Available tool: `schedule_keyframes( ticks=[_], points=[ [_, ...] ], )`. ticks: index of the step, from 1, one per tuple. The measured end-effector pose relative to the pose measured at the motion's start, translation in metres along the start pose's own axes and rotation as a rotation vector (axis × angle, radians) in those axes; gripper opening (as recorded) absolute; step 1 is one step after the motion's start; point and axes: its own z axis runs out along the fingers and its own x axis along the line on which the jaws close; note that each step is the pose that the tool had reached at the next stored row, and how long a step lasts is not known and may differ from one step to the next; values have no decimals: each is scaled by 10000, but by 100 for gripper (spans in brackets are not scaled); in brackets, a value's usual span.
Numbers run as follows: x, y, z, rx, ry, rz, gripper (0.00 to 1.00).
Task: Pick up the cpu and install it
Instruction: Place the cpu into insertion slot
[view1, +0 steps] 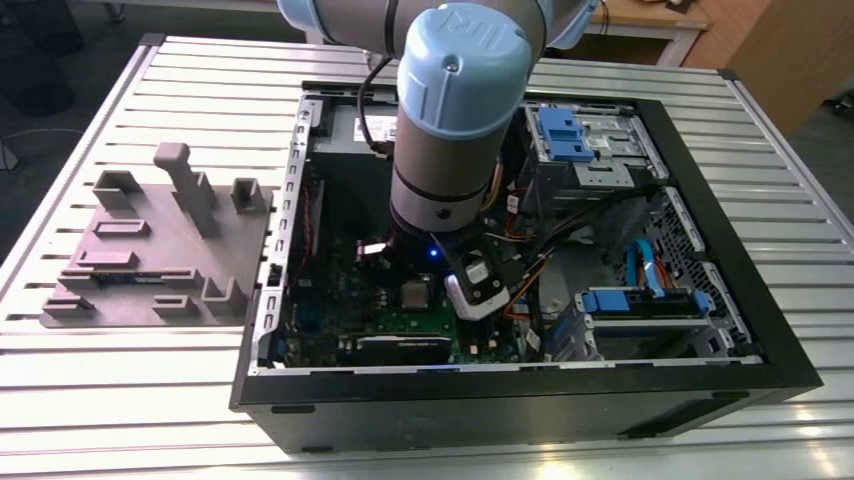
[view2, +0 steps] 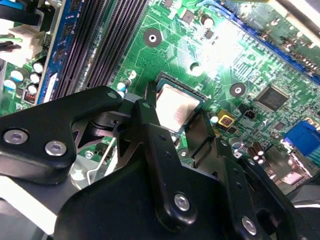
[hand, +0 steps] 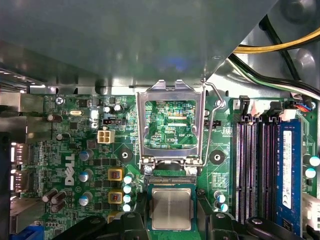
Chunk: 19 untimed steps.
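Pincer (view2: 174, 119) straddles the cpu (hand: 171, 209) lying in its socket (hand: 170, 180); whether it grips, I cannot tell.

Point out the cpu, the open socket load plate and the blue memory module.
cpu (hand: 171, 209): first wrist view, centre of its metal top.
socket load plate (hand: 141, 127): first wrist view, one side rail.
blue memory module (hand: 289, 170): first wrist view, middle of its face.
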Motion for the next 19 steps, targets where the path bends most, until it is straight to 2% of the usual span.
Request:
schedule_keyframes(
  ticks=[14, 16, 17, 19],
  points=[
    [-1, 2, 16, -7, -3, -1, 47],
    [0, 2, 17, -7, -1, 1, 48],
    [-1, 3, 21, -15, -8, 0, 54],
    [-1, 2, 20, -9, -4, 0, 54]
  ],
)
